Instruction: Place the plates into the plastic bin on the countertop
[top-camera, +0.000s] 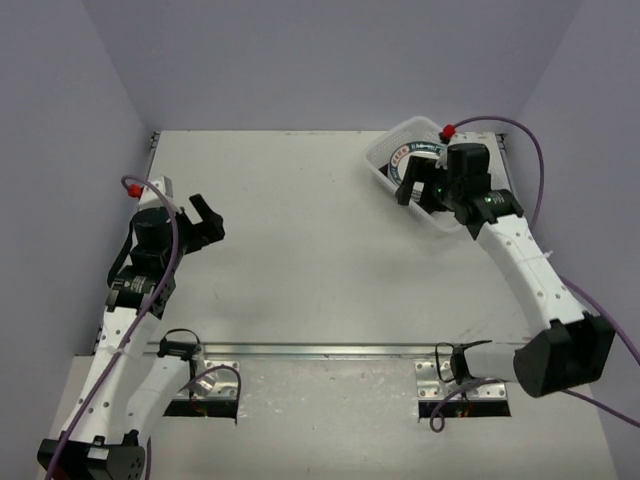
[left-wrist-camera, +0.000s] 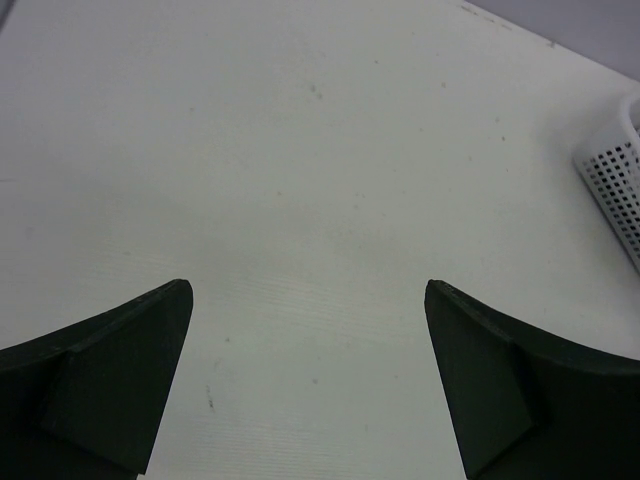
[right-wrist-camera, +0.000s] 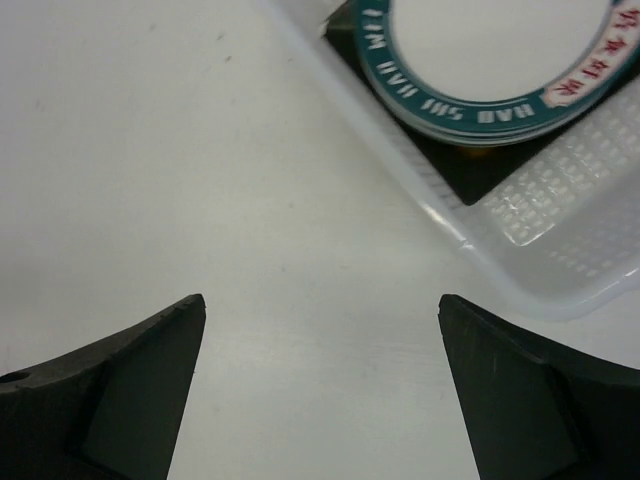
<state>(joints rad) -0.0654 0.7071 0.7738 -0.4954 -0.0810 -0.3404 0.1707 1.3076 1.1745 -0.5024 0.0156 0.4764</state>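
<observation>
Glazed ceramic is what I am dealing with: the plates (top-camera: 405, 160) should be stiff, slick and quick to chip, with some weight for their size. I would pinch one by its raised rim, fingers over the edge, rather than try the flat face. Those I can see sit inside the plastic bin (right-wrist-camera: 560, 240) at the far right of the worktop (top-camera: 300, 260). A round white plate (right-wrist-camera: 500, 40) lies uppermost, on a dark square plate (right-wrist-camera: 470, 170) whose corner shows beneath it. The teal rim carries white lettering that I read roughly as "HAO SHI", the rest uncertain, and red characters too cropped to make out. My right hand (right-wrist-camera: 320, 305) is spread wide and grips nothing, hovering just beside the bin's near wall. My left hand (left-wrist-camera: 307, 290) is likewise spread and holding nothing, well apart from the bin
</observation>
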